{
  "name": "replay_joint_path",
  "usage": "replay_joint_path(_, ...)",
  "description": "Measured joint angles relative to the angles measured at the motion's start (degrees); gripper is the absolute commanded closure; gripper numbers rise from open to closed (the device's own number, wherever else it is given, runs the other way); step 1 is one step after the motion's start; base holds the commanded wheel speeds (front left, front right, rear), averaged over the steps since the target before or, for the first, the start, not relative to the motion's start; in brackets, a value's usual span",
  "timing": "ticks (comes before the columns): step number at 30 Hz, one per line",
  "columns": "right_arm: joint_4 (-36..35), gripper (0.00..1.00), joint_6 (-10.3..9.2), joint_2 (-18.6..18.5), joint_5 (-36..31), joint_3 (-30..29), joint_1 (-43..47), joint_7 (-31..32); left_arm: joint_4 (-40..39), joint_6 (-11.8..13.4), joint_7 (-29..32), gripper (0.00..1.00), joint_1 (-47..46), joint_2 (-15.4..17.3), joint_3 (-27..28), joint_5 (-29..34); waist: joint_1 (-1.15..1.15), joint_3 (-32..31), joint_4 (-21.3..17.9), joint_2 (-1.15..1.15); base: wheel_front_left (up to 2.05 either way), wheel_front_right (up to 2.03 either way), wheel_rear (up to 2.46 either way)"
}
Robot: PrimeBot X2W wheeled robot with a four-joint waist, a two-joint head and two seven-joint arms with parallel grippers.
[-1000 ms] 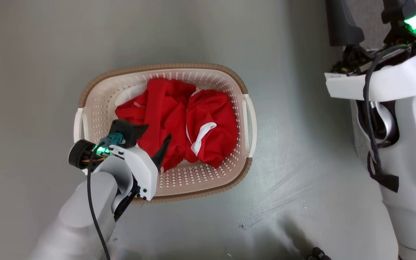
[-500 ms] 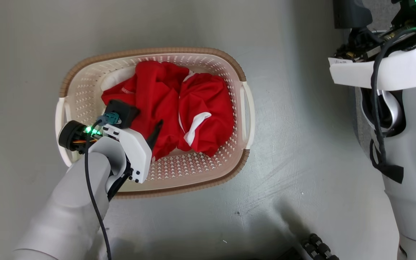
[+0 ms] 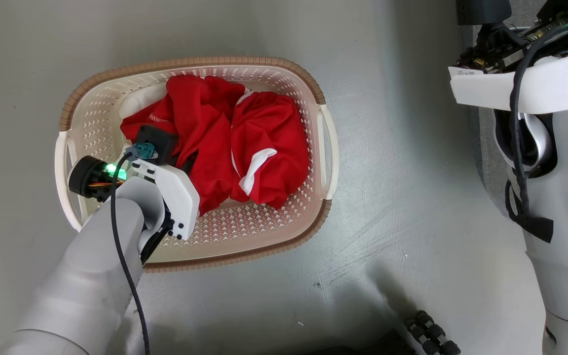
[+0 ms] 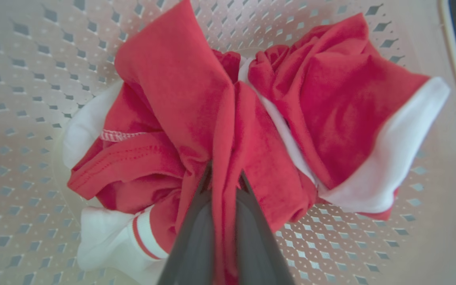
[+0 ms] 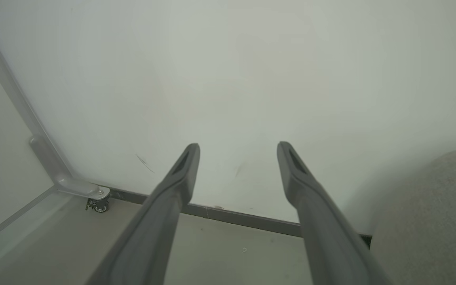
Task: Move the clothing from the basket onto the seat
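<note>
The basket (image 3: 190,63) stands on the grey floor (image 3: 412,197), its brown rim uppermost and a white handle (image 3: 327,148) on each short side. Inside it lies the clothing (image 3: 264,143), bright red and crumpled into two bunches that touch along the middle. The bunch toward the robot's right shows a white band curling across its front; the one toward the left is piled against the far wall, with white fabric peeping out behind it. The perforated bottom of the basket shows bare along the near side.

The left gripper (image 4: 224,178) reaches down into the basket over its near left corner. In the left wrist view its two dark fingers are drawn almost together, with a raised fold of the red fabric pinched between them. A white cuff with a red stripe (image 4: 133,233) lies just beside the fingers, low in the heap.

The right gripper (image 5: 238,148) is held well away from the basket; its fingers are spread wide and grip nothing, pointing at a pale wall (image 5: 228,59). The grey seat (image 5: 430,221) curves in beside them, and a small castor (image 5: 100,206) rests on the floor by the wall.
</note>
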Motion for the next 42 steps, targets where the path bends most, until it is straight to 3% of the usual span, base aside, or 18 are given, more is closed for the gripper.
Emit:
replay_joint_path(26,1.88,0.00,0.00,0.03,-0.03,-0.52,0.02,0.00,-1.49,0.00,-5.24,1.00,-0.02,-1.67,-0.45,-0.79,-0.01,-3.24,1.43,0.00,0.00,0.00,0.00)
replay_joint_path(42,3.57,0.00,0.00,-0.37,-1.54,-0.18,0.35,0.00,-4.41,0.00,-9.90,1.00,4.26,-1.98,1.12,-4.95,-0.01,-8.04,3.58,0.00,0.00,0.00,0.00)
